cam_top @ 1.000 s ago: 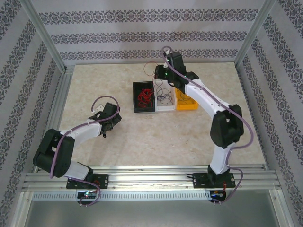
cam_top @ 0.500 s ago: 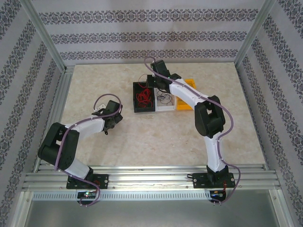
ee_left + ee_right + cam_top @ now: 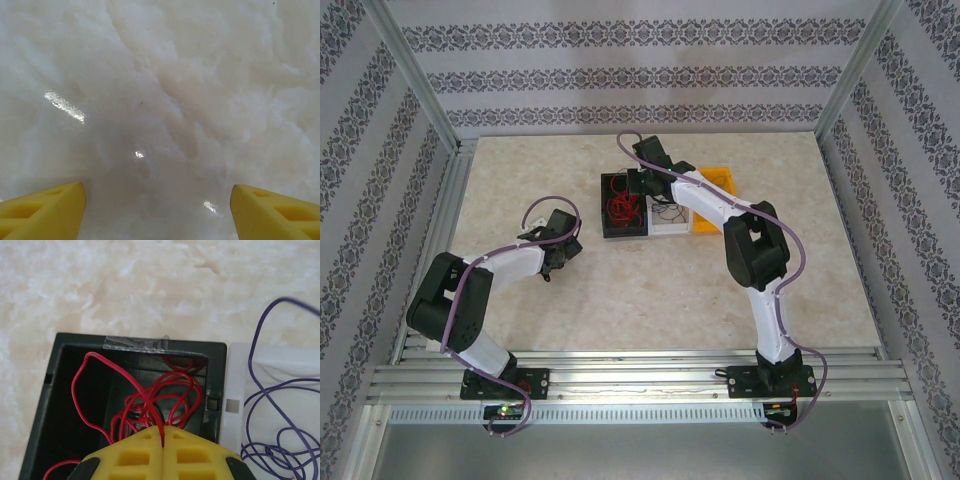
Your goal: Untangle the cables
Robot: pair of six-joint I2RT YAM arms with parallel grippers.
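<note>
Left of the black bin [image 3: 65, 340], the left hand [image 3: 157, 195] is hovering over the tabletop [image 3: 165, 75] with its fingers spread, gripping nothing. Above the black bin, the right hand [image 3: 162, 437] is pinching one strand of the red cables [image 3: 150, 400], whose loops are lying inside that bin. It is probably delivering this strand, so lowering first and then opening cleanly should keep it from snagging. Right of the black bin, the purple cables [image 3: 272, 447] are resting in the white bin [image 3: 235, 390].
</note>
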